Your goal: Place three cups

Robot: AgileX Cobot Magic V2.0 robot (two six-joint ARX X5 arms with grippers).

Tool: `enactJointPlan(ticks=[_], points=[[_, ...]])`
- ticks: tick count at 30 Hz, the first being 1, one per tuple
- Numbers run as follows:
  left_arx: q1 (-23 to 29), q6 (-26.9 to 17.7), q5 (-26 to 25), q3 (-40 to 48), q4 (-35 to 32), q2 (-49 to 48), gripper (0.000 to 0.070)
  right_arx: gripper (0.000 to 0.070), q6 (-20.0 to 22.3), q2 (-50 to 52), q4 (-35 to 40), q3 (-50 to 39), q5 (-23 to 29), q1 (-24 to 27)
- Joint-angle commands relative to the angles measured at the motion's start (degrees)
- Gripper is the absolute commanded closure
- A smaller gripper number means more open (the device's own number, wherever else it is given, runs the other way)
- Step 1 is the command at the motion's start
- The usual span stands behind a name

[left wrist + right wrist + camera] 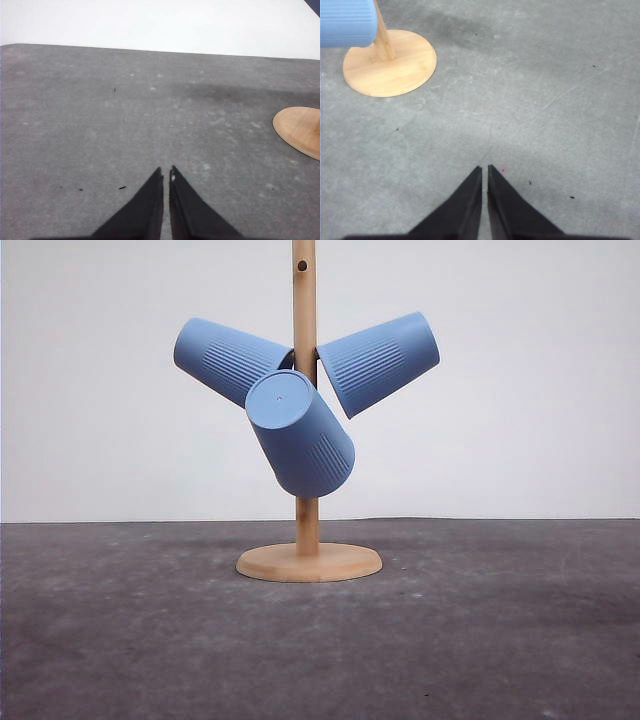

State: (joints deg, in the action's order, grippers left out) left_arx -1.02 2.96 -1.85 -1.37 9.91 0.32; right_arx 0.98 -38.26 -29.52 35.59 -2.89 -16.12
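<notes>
We saw the grey table [120,640] bare around the wooden cup tree [306,490], whose round base [309,562] stood mid-table near the far edge. All three cups hung mouth-in on its pegs, bases outward and tilted upward. The left cup [228,360] ran its long axis up and to the left. The right cup [380,362] ran its axis up and to the right. The front cup [300,433] pointed its flat base toward the camera and slightly left.

We judged the placing finished, so the step in hand was to stay clear. Any retreat should have kept both arms low and away from the post, since a knock could shake a cup off its peg.

The left gripper [166,172] hung over bare table, jaws nearly together and holding nothing. The right gripper [484,170] did likewise.
</notes>
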Motion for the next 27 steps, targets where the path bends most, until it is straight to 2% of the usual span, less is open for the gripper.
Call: enactJointPlan(ticks=[1,5,10,17,23,27], points=[[0.0,-0.5,0.0,0.7,-0.9,-0.1,0.0700,0.0687,1.4,0.0,0.7,0.5,0.5,-0.2],[0.0,-0.5,0.0,0.7,-0.9,0.0,0.0700,0.0687,0.9,5.3,6.0,-6.0,3.7,1.5],[0.0,-0.5,0.0,0.7,-0.9,0.0,0.0700,0.0687,0.1,17.5,14.8,-18.8,4.5,7.0],[0.0,-0.5,0.0,0.7,-0.9,0.0,0.0700,0.0687,-1.1,31.4,17.4,-30.1,6.3,13.9],[0.0,-0.5,0.0,0.7,-0.9,0.0,0.0700,0.0687,-2.7,38.0,19.0,-34.6,5.7,15.6],[0.0,-0.5,0.0,0.7,-0.9,0.0,0.0700,0.0687,-2.7,38.1,21.7,-34.9,5.8,15.9]])
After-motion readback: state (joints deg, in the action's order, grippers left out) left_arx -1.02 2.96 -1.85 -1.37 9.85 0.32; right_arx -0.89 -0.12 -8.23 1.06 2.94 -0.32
